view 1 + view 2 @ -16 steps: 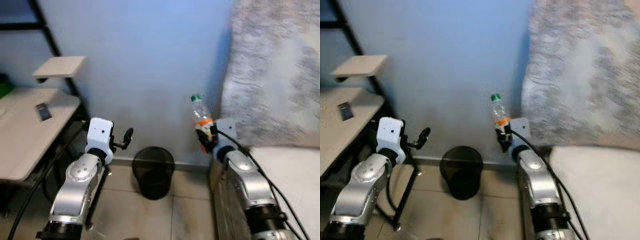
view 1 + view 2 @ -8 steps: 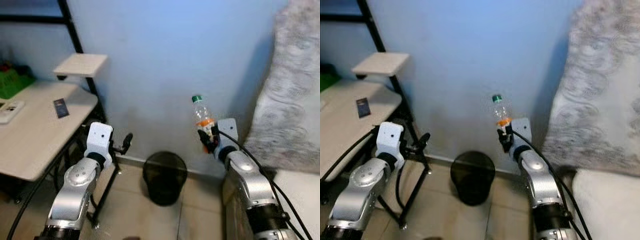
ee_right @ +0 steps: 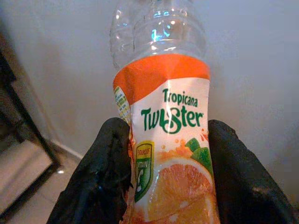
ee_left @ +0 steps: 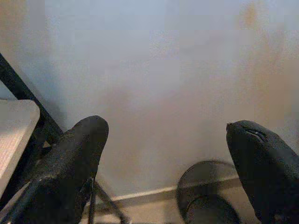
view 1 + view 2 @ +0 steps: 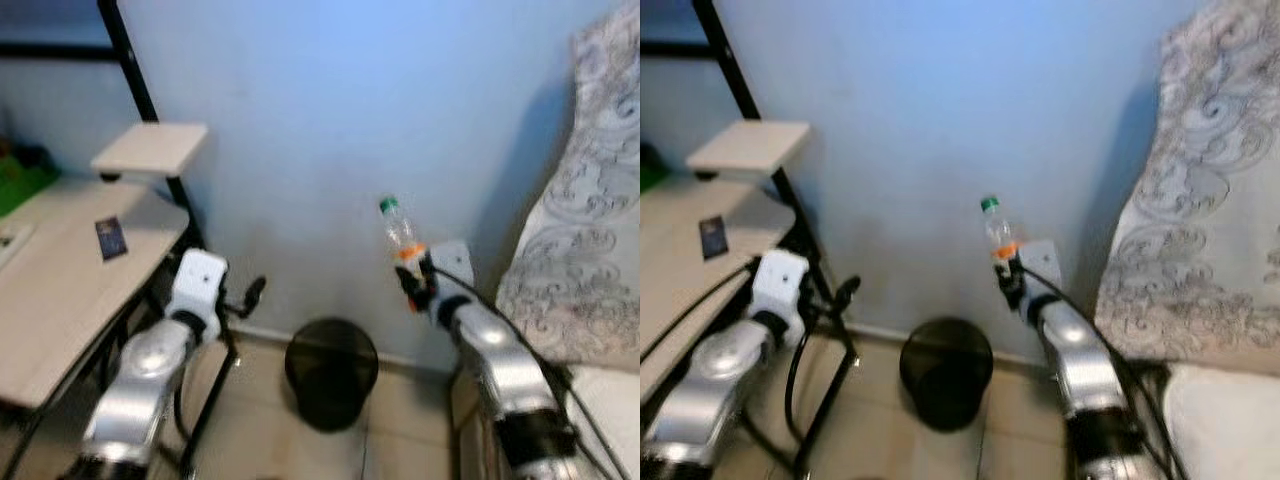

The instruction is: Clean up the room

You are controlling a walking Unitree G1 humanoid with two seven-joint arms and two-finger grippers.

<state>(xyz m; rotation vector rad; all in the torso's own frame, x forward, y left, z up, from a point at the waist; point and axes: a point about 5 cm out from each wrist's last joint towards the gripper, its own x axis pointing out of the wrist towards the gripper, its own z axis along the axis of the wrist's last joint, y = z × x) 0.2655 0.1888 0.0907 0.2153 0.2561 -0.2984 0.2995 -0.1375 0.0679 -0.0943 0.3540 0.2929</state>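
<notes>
The right claw (image 5: 412,287) grips a clear ribbed plastic bottle (image 3: 164,126) with an orange label above a round black mesh bin (image 5: 331,371), while the left claw (image 4: 168,172) gapes wide, empty.

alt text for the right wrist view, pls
The right gripper holds a clear plastic bottle by its orange and white Tropicana Twister label, one black finger pressed on each side. Behind it is a plain pale wall, with a strip of tiled floor and a dark frame leg off to one side.
</notes>
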